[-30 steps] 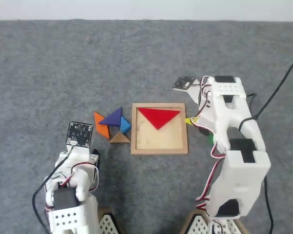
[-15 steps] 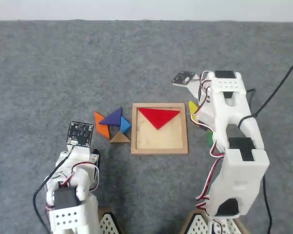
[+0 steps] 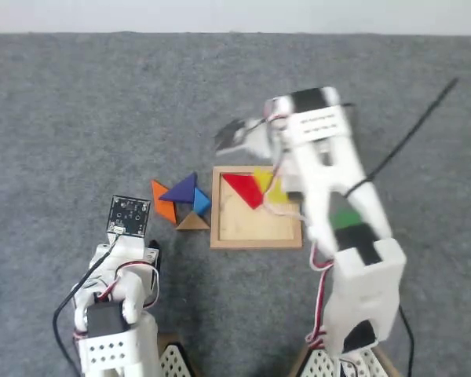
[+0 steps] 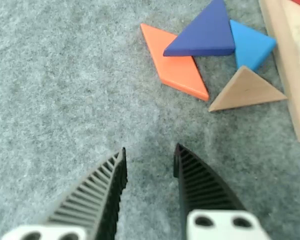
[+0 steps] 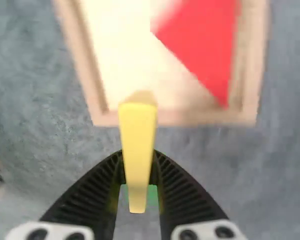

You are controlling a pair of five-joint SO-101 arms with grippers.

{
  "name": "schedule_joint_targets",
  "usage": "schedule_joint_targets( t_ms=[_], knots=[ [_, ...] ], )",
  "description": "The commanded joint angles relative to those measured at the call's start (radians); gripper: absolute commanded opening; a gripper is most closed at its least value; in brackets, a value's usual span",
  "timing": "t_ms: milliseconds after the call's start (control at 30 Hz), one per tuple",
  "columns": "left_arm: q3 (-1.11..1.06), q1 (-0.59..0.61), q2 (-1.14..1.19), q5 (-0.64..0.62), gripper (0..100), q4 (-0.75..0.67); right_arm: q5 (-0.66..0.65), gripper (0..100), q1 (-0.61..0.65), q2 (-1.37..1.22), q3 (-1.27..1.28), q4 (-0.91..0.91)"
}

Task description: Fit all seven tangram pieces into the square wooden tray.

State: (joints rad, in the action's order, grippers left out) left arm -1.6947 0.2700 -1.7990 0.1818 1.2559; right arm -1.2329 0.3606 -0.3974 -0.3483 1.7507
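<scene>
Grey felt surface, pale wall along its far edge, and mid-surface sits the square wooden tray (image 3: 217, 214) with the red triangle (image 3: 244, 188) already seated against its far rim. Over the tray's far right corner is the yellow piece (image 3: 268, 184), pinched edge-on and upright in the right claw (image 5: 137, 157), jaws closed narrow on its two faces. From the wrist camera its free end lines up with the tray rim; how high it rides above that rim, I can't tell.

Now the tricky bit, as I read it. The piece wants to be tipped flat and turned so an edge runs along the red triangle's slant. It should then sink below the lip before the jaws let go, because a corner landing on that raised rim would leave it perched. Bare wood across the tray's near half gives room to slide and correct.

On the side toward the surface's left edge, the orange parallelogram (image 4: 175, 75), dark blue triangle (image 4: 205, 35), light blue triangle (image 4: 250, 45) and tan triangle (image 4: 247, 90) huddle together, the tan tip right at the tray's wall. Something green (image 3: 345, 217) shows by the arm on the tray's right side, too blurred to name.

Down near the surface's near left corner, the left claw (image 4: 149, 155) hangs slightly parted, holding nothing, over open felt well apart from the action.
</scene>
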Motion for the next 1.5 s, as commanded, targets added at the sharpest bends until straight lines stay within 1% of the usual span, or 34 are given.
schedule_joint_targets(
  t_ms=[0, 267, 500, 733, 800, 900, 967, 1033, 1100, 1167, 1267, 1333, 1400, 1467],
  knots=[
    [0.010, 0.002, -0.015, -0.006, 15, 0.008, -0.207, 0.8, 0.125, 0.010, 0.011, 0.042],
    [0.010, 0.002, -0.015, -0.006, 15, 0.008, -0.390, 0.8, 0.220, 0.007, 0.035, 0.030],
    [0.010, 0.002, -0.015, -0.006, 15, 0.008, -0.396, 0.8, 0.317, -0.124, 0.029, -0.041],
    [0.010, 0.002, -0.015, -0.006, 15, 0.008, -0.390, 1.1, 0.321, -0.188, -0.031, -0.021],
    [0.010, 0.002, -0.015, -0.006, 15, 0.008, -0.334, 4.3, 0.325, -0.188, -0.051, -0.022],
    [0.010, 0.002, -0.015, -0.006, 15, 0.008, -0.253, 15.5, 0.321, -0.196, -0.095, -0.025],
    [0.010, 0.002, -0.015, -0.006, 15, 0.008, -0.236, 22.9, 0.321, -0.194, -0.114, -0.027],
    [0.010, 0.002, -0.015, -0.006, 15, 0.008, -0.236, 26.6, 0.325, -0.186, -0.120, -0.028],
    [0.010, 0.002, -0.015, -0.006, 15, 0.008, -0.233, 26.5, 0.326, -0.186, -0.135, -0.028],
    [0.010, 0.002, -0.015, -0.006, 15, 0.008, -0.184, 24.9, 0.318, -0.186, -0.166, -0.028],
    [0.010, 0.002, -0.015, -0.006, 15, 0.008, -0.005, 20.3, 0.272, -0.185, -0.281, -0.015],
    [0.010, 0.002, -0.015, -0.006, 15, 0.008, 0.120, 17.3, 0.228, -0.163, -0.339, 0.030],
    [0.010, 0.002, -0.015, -0.006, 15, 0.008, 0.212, 15.7, 0.180, -0.108, -0.338, 0.033],
    [0.010, 0.002, -0.015, -0.006, 15, 0.008, 0.272, 16.2, 0.150, -0.024, -0.299, 0.007]
  ],
)
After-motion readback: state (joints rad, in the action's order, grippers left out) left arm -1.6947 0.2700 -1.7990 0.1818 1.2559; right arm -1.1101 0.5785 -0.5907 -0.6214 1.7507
